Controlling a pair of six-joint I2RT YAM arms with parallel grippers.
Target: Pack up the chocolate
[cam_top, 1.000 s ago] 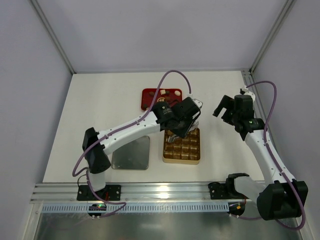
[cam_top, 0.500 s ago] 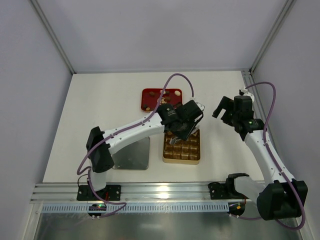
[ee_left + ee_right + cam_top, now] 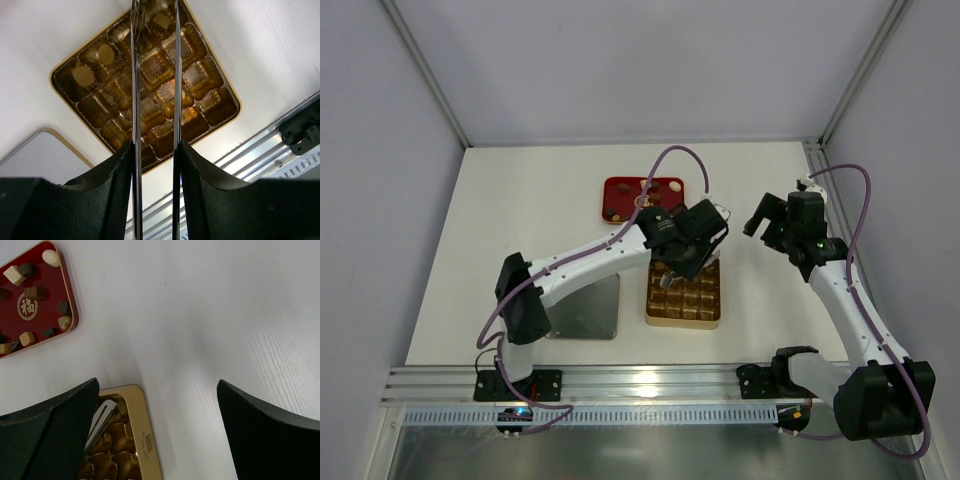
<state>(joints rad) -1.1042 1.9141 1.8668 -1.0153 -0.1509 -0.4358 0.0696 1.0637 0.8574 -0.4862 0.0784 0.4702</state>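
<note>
Chocolate [image 3: 64, 321] on red tray [image 3: 44, 311]; left end effector [image 3: 667, 278] over gold tray [image 3: 211, 76].

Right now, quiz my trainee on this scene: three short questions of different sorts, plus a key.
1. True or false: the right gripper stands open above the table, holding nothing.
2. Short answer: what lies on the red tray?
3. The left gripper hovers over: A) the red tray, B) the gold tray, C) the table alone.
Key: 1 true; 2 chocolates; 3 B.
</note>
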